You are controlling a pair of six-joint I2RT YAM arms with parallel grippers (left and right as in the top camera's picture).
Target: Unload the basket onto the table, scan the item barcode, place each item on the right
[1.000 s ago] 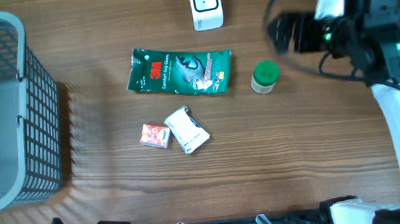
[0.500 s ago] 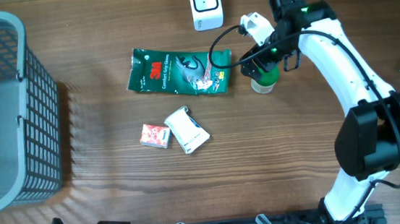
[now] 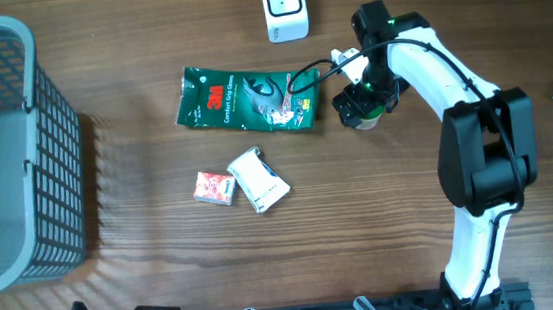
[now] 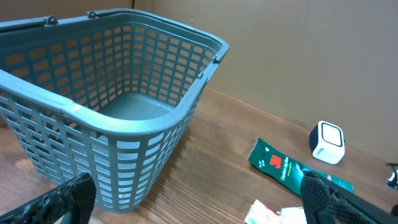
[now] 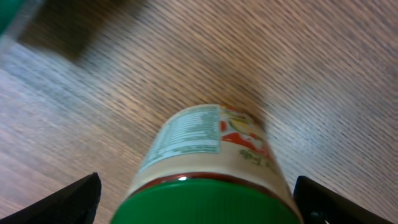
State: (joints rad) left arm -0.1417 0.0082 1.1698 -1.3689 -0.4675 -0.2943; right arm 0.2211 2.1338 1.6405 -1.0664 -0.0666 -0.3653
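Wooden table (image 3: 415, 243): right hand (image 5: 196, 202) spread over jar (image 5: 199, 143) beside pouch (image 3: 248, 97); left hand (image 4: 199, 199) spread too.

A brown wooden table (image 3: 167, 275) fills the overhead view from edge to edge, its fine grain running along the table's length from the left edge to the right. Seen close in the right wrist view, the same wood shows narrow dark and pale streaks. Beyond the table's far edge, in the left wrist view, stands 1 plain tan wall (image 4: 298, 50), matte and unmarked. The light is soft and even, with a pale sheen on the wood near that far edge.
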